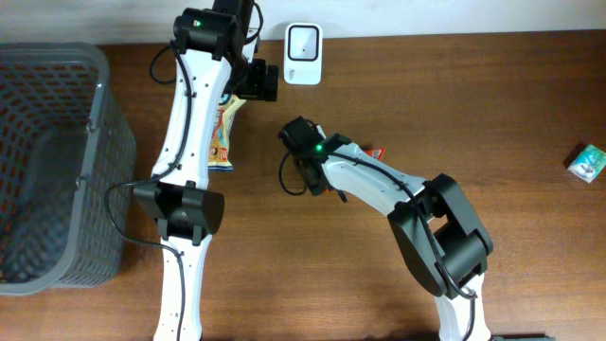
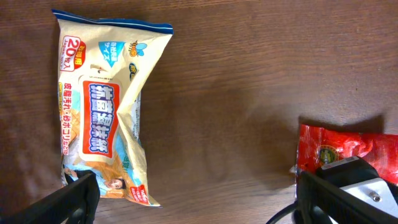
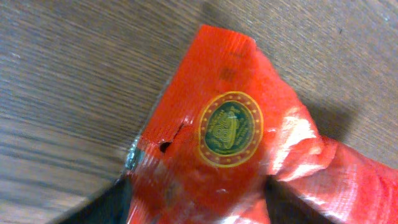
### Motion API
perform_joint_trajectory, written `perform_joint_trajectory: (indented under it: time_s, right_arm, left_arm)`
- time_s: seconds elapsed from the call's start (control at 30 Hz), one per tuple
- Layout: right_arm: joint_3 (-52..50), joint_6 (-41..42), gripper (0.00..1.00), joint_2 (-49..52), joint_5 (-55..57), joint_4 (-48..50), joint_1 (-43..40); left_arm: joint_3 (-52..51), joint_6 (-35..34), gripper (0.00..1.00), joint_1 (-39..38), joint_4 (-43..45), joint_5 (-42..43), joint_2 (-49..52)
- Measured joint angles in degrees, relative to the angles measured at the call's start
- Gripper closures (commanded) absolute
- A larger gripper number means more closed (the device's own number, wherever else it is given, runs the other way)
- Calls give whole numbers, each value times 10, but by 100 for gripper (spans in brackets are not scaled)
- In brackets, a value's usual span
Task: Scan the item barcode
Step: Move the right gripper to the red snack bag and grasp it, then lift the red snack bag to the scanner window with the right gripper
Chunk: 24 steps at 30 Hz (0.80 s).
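While straddling red packet (image 3: 230, 130) mid-frame on desk (image 1: 492, 95) | right hand (image 3: 199, 205): half-closed, grip unclear | long axis: toward lower right | left hand (image 2: 196, 199): spread wide, farther | scanner (image 1: 303, 41): upper centre

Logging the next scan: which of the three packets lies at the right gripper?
The red packet with the gold seal, between the jaws of the right gripper; the beige wipes pack and small teal packet lie apart.

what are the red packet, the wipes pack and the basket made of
Red packet: glossy plastic film or foil, by its crinkles and glare.
Wipes pack: soft printed plastic film, creased, slightly shiny.
Basket: grey mesh, likely plastic, though coated wire is possible.
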Motion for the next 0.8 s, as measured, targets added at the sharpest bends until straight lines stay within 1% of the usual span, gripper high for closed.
perform_joint_trajectory:
  time_s: [0.03, 0.07, 0.1, 0.17, 0.23, 0.27, 0.3, 0.37, 0.4, 0.43, 0.47, 0.5, 0.53, 0.57, 0.63, 0.7, 0.73, 0.8]
  right_arm:
    - [3, 1, 80, 0, 5, -11, 0]
    - [14, 3, 96, 0, 7, -28, 0]
    - [26, 3, 96, 0, 5, -47, 0]
    - [82, 3, 96, 6, -3, -114, -7]
    - [152, 2, 96, 11, -50, -181, -34]
    - [181, -5, 96, 12, -105, -213, -55]
    - [209, -22, 96, 12, -181, -219, -94]
    - [216, -58, 96, 12, -307, -232, -155]
    - [216, -67, 96, 12, -350, -246, -186]
    - [216, -90, 63, 12, -382, -269, -212]
    - [216, -102, 39, 12, -393, -280, -219]
    - [216, -111, 38, 12, -396, -282, -222]
    - [216, -117, 3, 12, -391, -285, -222]
    - [216, -121, 1, 12, -369, -285, -216]
    - [207, -127, 1, 12, -324, -284, -195]
    - [176, -119, 1, 12, -252, -263, -128]
    - [165, -108, 1, 12, -223, -249, -108]
    - [123, -44, 1, 12, -126, -199, -49]
  left_arm:
    - [0, 0, 1, 0, 0, 0, 0]
    - [0, 0, 1, 0, 0, 0, 0]
    - [0, 0, 1, 0, 0, 0, 0]
    - [0, 0, 1, 0, 0, 0, 0]
    - [0, 0, 1, 0, 1, 0, 0]
    - [0, 0, 1, 0, 0, 0, 0]
    - [0, 0, 1, 0, 0, 0, 0]
    - [0, 0, 1, 0, 0, 0, 0]
    - [0, 0, 1, 0, 0, 0, 0]
    - [0, 0, 1, 0, 0, 0, 0]
    - [0, 0, 1, 0, 0, 0, 0]
    - [0, 0, 1, 0, 0, 0, 0]
    - [0, 0, 1, 0, 0, 0, 0]
    - [0, 0, 1, 0, 0, 0, 0]
    - [0, 0, 1, 0, 0, 0, 0]
    - [0, 0, 1, 0, 0, 0, 0]
    - [0, 0, 1, 0, 0, 0, 0]
    - [0, 0, 1, 0, 0, 0, 0]
